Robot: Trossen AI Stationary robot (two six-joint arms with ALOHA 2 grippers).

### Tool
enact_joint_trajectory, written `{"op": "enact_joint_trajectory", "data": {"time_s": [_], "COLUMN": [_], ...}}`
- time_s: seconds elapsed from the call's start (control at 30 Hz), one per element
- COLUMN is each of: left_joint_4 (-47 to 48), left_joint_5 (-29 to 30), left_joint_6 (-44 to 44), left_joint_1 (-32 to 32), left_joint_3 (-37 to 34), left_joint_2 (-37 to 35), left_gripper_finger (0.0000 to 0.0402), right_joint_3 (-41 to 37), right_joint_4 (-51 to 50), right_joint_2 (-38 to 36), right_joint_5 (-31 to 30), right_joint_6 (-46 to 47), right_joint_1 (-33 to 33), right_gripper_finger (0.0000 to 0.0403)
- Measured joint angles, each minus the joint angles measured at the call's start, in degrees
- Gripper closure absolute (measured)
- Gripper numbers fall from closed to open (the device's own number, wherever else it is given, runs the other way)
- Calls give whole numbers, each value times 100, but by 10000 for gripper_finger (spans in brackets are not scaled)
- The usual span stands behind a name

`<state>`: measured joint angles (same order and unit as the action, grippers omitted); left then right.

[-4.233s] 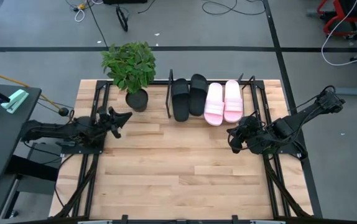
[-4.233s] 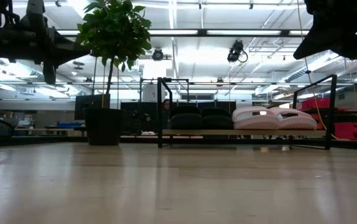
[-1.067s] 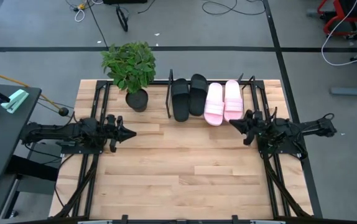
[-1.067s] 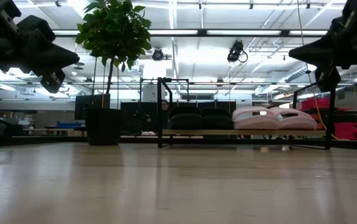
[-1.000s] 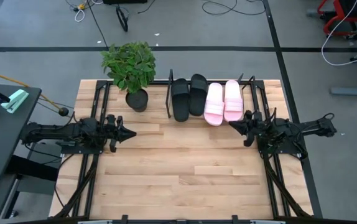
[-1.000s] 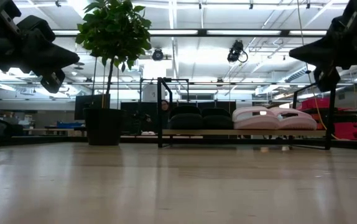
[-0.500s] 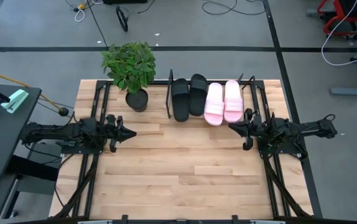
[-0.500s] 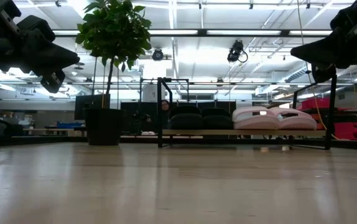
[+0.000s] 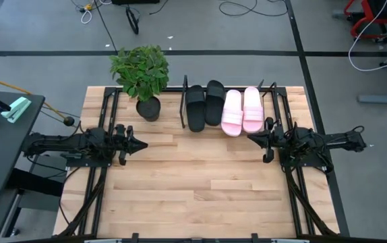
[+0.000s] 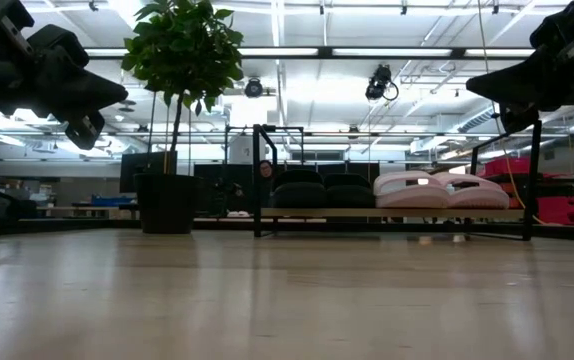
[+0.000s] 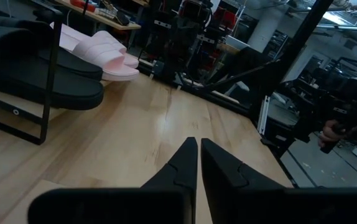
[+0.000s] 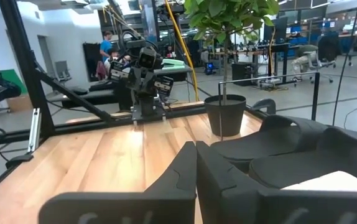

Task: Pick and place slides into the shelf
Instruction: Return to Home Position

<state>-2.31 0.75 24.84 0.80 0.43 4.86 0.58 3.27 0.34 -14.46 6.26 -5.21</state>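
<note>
Two black slides [image 9: 203, 105] and two pink slides [image 9: 243, 111] lie side by side, soles down, on the wooden base of the shelf [image 10: 387, 213] at the table's far edge, between its thin black end frames [image 9: 184, 108]. My left gripper [image 9: 143, 144] hovers level at the table's left side, shut and holding nothing, well clear of the shelf. At the right side my right gripper [image 9: 251, 137] also hovers level and shut, just in front of the pink slides' near ends and touching nothing. The left wrist view shows the black slides [image 11: 54, 87] with the pink ones [image 11: 104, 53] beyond.
A potted plant [image 9: 141, 74] stands at the far left, next to the shelf. Black arm mounting frames [image 9: 102, 175] run along both sides of the table. A dark side table [image 9: 5, 135] sits off the left edge. Bare wooden tabletop [image 9: 193, 182] lies between the arms.
My right gripper has rolled about the line it points along, staying in place beside the shelf's right end and keeping shut. The slides have not moved.
</note>
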Motion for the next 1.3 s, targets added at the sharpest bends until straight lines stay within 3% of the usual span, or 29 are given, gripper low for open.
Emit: {"op": "enact_joint_trajectory", "data": {"time_s": [0.47,1.0,1.3], "left_joint_4": [0,0,0], "left_joint_5": [0,0,0], "left_joint_6": [0,-1,0], "left_joint_1": [0,1,0], "left_joint_3": [0,0,0], "left_joint_2": [0,0,0], "left_gripper_finger": [361,379,366], "right_joint_3": [0,0,0], "right_joint_4": [0,0,-2], "right_joint_2": [0,0,0], "right_joint_5": [0,-2,-2], "right_joint_6": [5,3,1], "right_joint_1": [-2,-2,-2], "right_gripper_finger": [390,389,387]}}
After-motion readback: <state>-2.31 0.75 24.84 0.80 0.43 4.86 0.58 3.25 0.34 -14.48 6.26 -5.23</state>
